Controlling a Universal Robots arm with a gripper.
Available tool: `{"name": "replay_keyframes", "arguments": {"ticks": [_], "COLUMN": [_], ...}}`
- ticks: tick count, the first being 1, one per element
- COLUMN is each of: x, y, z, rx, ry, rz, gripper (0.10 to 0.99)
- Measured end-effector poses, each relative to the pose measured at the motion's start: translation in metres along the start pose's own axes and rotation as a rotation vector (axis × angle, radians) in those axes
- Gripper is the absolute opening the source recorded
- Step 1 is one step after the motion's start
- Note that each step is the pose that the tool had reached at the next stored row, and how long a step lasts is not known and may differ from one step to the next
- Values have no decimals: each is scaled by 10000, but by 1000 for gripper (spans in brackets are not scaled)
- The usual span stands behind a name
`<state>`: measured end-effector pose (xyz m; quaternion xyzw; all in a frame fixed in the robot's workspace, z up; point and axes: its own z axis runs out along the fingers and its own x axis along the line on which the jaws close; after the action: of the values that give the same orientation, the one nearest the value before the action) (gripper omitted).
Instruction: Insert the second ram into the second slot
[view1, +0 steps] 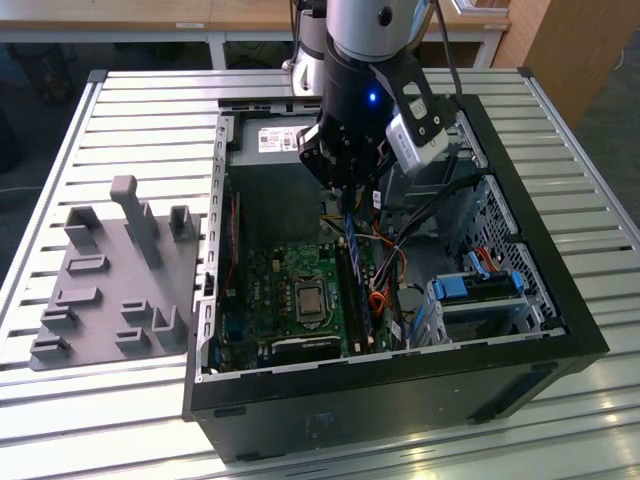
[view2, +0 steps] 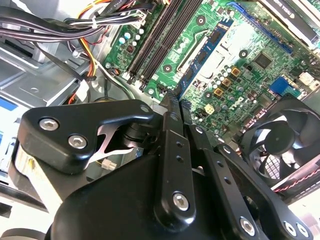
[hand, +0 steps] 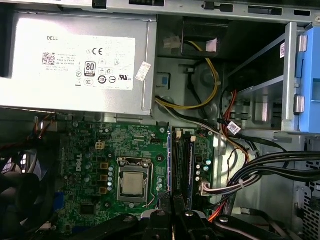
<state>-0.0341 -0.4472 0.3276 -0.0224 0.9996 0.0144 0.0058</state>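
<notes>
Reaching down into an open case (view1: 400, 400) on a slatted table (view1: 150, 110), hanging the gripper (view1: 345, 200) over the 1 o'clock corner of the motherboard (view1: 270, 290) in the exterior view. Clamping the ram (view2: 199, 67) between the jaws, pressed tight on its thin blue board in the second wrist view. Holding that ram edge-down, stretching it out past the fingertips (hand: 179, 205) along the slots (hand: 182, 160), just beside them on the side of the socket (hand: 134, 182) in both wrist views. Not revealing whether touching a slot or hanging just above one. Showing, in the first wrist view, another blue strip (hand: 190, 165) already sitting in the slot row, on the side away from the socket. Crowding, in the exterior view, against cables (view1: 405, 225) at the gripper's 4 o'clock, with blue drive brackets (view1: 480, 285) at the case's 4 o'clock. Taking in the power supply (hand: 75, 55) beyond the board in the first wrist view and a fan (view2: 280, 145) in the second. Sharing the table with a grey fixture (view1: 100, 290) lying at the case's 9 o'clock.
</notes>
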Motion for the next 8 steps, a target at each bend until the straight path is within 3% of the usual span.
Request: {"name": "replay_keyframes", "arguments": {"ticks": [8], "x": [0], "y": [-10], "z": [29], "rx": [4], "ry": [4], "rz": [0], "gripper": [133]}}
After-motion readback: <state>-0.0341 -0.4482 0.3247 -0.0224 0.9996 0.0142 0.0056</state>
